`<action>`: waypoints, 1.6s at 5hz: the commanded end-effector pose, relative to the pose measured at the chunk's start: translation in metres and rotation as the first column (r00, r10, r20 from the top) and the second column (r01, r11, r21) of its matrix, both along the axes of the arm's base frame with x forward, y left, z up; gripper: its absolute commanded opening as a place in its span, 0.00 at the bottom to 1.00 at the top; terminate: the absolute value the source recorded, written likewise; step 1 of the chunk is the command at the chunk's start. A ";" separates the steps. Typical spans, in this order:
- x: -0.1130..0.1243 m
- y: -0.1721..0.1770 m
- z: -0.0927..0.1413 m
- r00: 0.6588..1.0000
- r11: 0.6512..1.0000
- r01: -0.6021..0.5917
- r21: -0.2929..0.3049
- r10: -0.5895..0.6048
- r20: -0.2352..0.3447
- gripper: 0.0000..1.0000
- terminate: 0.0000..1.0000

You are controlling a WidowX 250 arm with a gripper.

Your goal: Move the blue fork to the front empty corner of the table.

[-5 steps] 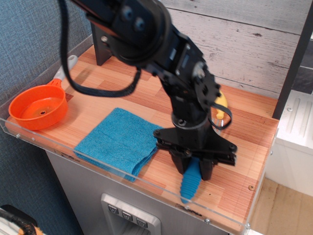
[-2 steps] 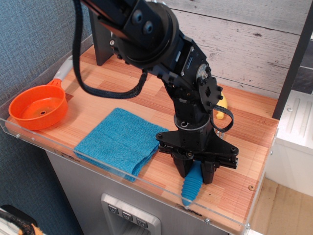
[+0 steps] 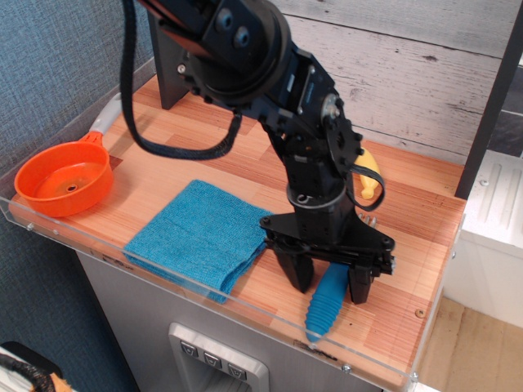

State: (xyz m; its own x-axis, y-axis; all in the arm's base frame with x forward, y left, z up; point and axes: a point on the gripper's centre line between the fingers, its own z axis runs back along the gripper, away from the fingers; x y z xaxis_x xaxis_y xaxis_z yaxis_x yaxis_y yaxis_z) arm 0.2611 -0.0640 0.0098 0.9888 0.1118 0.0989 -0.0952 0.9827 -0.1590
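Just blue fork (image 3: 324, 302) near table (image 3: 409, 327) rim

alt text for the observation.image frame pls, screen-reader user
A black robot arm's gripper stands open, straddling a blue fork that lies near the table's front edge. A folded blue cloth lies to its left, an orange pan farther left, a banana behind.

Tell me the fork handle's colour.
Bright blue and ribbed; the fork lies between the open gripper in the only view.

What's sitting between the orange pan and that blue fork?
The folded blue cloth lies between the orange pan and the blue fork in the only camera view.
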 end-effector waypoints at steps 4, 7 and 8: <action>0.012 0.033 0.092 0.990 1.000 0.017 0.021 -0.019 0.141 1.00 0.00; 0.059 0.027 0.126 0.980 0.979 0.114 0.168 -0.138 0.142 1.00 0.00; 0.069 0.033 0.141 0.981 0.979 0.091 0.180 -0.119 0.152 1.00 0.00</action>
State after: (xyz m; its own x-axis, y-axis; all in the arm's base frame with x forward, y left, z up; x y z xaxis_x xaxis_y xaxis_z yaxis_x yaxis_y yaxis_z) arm 0.3164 -0.0280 0.1361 0.9752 -0.0257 0.2200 0.0254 0.9997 0.0042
